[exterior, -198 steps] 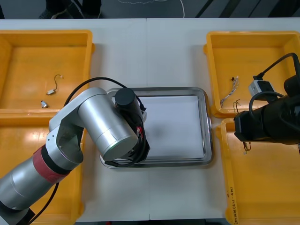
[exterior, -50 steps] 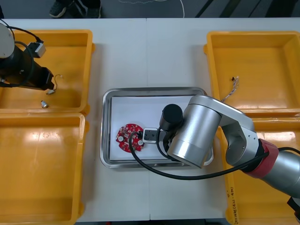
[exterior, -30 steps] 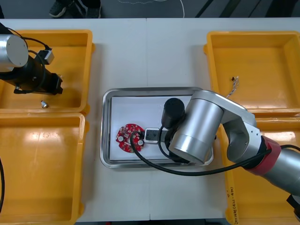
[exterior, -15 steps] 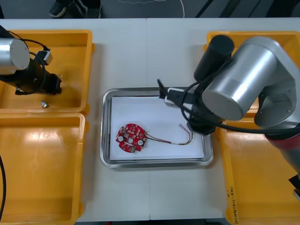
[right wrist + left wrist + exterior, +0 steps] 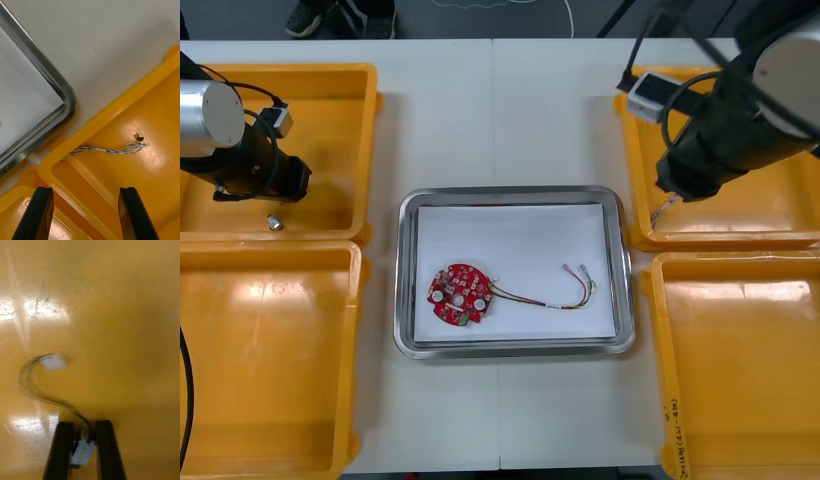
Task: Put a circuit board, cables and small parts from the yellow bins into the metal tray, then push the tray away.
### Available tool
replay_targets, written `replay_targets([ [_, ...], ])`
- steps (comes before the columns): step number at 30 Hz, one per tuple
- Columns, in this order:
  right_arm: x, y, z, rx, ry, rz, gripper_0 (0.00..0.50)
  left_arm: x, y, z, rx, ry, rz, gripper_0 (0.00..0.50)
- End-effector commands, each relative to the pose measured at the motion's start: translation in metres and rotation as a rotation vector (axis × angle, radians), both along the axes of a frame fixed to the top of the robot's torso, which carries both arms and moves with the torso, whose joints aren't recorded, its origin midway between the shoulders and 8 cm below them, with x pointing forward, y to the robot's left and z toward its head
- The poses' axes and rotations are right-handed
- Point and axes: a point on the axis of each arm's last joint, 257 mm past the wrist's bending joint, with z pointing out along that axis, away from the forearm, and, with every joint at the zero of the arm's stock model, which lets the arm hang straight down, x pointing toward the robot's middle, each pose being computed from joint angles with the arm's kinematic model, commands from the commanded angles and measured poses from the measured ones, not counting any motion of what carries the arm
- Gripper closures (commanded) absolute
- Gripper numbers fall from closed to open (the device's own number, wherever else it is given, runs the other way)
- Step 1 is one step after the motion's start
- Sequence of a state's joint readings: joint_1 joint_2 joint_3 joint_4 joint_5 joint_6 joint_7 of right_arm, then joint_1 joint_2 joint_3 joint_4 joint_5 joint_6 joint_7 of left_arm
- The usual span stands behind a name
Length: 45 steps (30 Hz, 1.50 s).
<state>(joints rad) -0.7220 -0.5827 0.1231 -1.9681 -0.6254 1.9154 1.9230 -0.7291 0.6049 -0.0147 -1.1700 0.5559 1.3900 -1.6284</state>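
One circuit board (image 5: 459, 295) and one red and yellow cable (image 5: 545, 292), stretched left to right, lie in the metal tray (image 5: 510, 190). In the far bins, the left gripper (image 5: 81, 427) pinches one small metal part (image 5: 83, 453); the right gripper (image 5: 85, 192) gapes above one twisted cable (image 5: 108, 150).

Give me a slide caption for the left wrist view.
Left claw shut on a small metal part trailing a thin curled wire, inside a yellow bin.

The light tabletop (image 5: 500, 110) carries a tray (image 5: 510, 190) at its middle, long side across. The left bins (image 5: 270, 360) lie one behind the other along the left side, rims touching. The right bins (image 5: 740, 370) lie likewise on the right, just beside the tray. A seam (image 5: 493, 90) runs down the tabletop's middle, passing under the tray.
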Motion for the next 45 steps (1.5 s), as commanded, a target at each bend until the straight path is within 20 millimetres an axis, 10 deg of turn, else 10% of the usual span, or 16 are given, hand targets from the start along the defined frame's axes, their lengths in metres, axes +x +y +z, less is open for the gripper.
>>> replay_targets([
  [1, 0.022, -0.049, 0.044, 0.038, -0.055, -0.105, 0.0, 0.012, -0.015, 0.013, 0.062, -0.025, -0.11, 0.5],
  [15, 0.051, -0.143, 0.045, 0.091, 0.008, -0.523, 0.0, 0.005, -0.014, 0.075, 0.027, -0.022, -0.089, 0.5],
  [34, 0.068, -0.123, 0.015, 0.427, 0.055, -0.925, 0.007, -0.044, -0.03, 0.177, -0.106, -0.077, 0.022, 0.5],
  [45, 0.085, -0.114, -0.006, 0.635, 0.029, -1.06, 0.01, -0.054, -0.101, 0.182, -0.184, -0.075, 0.04, 0.5],
])
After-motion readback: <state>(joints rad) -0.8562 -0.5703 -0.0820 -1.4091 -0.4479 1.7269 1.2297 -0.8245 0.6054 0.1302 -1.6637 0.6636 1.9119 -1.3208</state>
